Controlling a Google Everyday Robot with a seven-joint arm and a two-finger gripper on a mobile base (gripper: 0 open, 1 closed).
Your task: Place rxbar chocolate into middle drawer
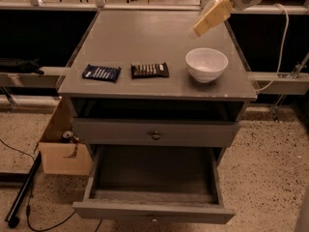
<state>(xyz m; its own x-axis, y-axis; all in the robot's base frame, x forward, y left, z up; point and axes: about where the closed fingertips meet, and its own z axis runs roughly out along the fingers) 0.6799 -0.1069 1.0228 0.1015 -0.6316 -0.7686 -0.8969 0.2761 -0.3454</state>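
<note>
I can't read the pale lettering on the rxbar chocolate (150,70); my gripper (198,31) hangs above the bench (145,33), back right corner.

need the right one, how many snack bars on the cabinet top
2. The blue-wrapped bar lies front left; the rxbar chocolate lies just right of it, apart, left of the white bowl. The claw hangs above the back right corner. Nothing seems hidden.
</note>
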